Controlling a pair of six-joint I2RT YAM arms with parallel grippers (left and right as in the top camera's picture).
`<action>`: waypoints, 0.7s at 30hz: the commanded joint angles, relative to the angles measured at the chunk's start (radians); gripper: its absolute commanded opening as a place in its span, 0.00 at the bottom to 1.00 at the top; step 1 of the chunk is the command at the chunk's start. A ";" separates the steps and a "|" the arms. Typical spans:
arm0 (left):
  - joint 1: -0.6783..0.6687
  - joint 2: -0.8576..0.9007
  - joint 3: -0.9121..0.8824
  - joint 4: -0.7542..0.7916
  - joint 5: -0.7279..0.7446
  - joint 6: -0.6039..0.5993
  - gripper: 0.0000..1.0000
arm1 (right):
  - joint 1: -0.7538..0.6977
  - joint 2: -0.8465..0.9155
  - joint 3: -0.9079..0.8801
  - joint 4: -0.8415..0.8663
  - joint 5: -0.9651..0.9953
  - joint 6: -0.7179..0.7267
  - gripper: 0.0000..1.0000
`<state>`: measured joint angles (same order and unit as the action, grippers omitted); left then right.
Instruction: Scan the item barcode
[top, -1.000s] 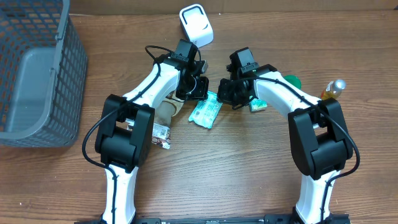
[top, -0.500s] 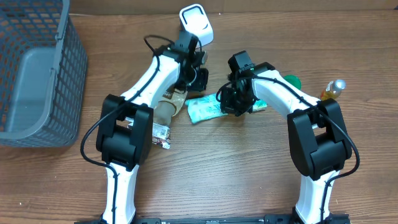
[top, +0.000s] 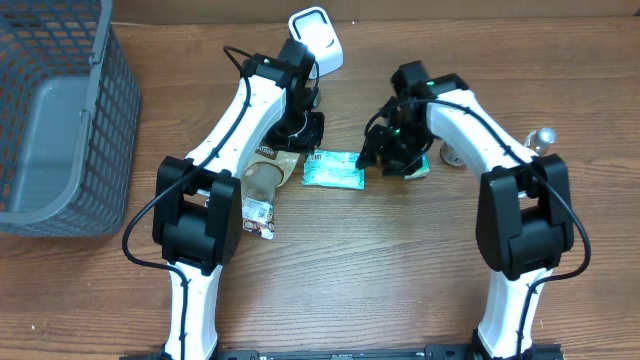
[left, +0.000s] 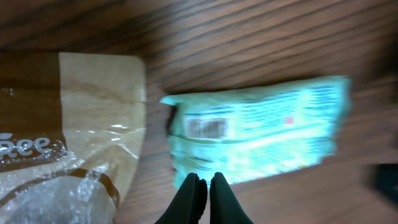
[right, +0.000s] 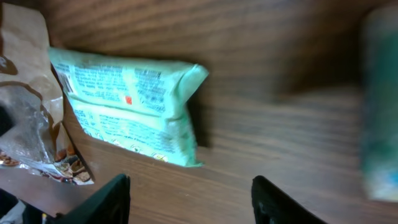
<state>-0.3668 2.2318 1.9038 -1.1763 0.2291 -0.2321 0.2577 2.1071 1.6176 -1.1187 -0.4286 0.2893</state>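
Note:
The item is a mint-green packet (top: 335, 170) lying flat on the wooden table between my two arms. In the left wrist view the packet (left: 261, 130) shows its barcode (left: 208, 127) face up. My left gripper (left: 202, 186) hovers over the packet's near edge, shut with nothing in it; overhead it (top: 303, 130) is just left of the packet. My right gripper (right: 189, 199) is open, and the packet (right: 130, 112) lies free ahead of it. Overhead, this gripper (top: 387, 150) sits at the packet's right end. A white scanner (top: 317, 40) stands at the back.
A brown and clear bag (top: 265, 175) lies left of the packet, with a small snack packet (top: 258, 215) below it. A dark mesh basket (top: 60, 110) fills the far left. A small bottle (top: 543, 138) stands at the right. Another green thing (top: 418, 168) lies under the right wrist.
My right gripper has opened and let go of the green packet, which now lies flat. The right arm has drawn back to the right. The left gripper stayed shut and shifted slightly.

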 joint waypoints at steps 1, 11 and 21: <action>0.002 -0.025 -0.080 0.048 -0.056 0.015 0.04 | -0.046 -0.004 0.017 0.013 -0.018 -0.011 0.60; 0.004 -0.025 -0.145 0.194 0.042 0.015 0.04 | -0.056 -0.003 -0.005 0.061 -0.022 -0.036 0.59; 0.002 -0.021 -0.204 0.212 0.042 0.011 0.04 | -0.056 -0.003 -0.050 0.116 -0.023 -0.036 0.51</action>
<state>-0.3656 2.2318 1.7512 -0.9798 0.2543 -0.2321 0.1970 2.1071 1.5909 -1.0100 -0.4416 0.2604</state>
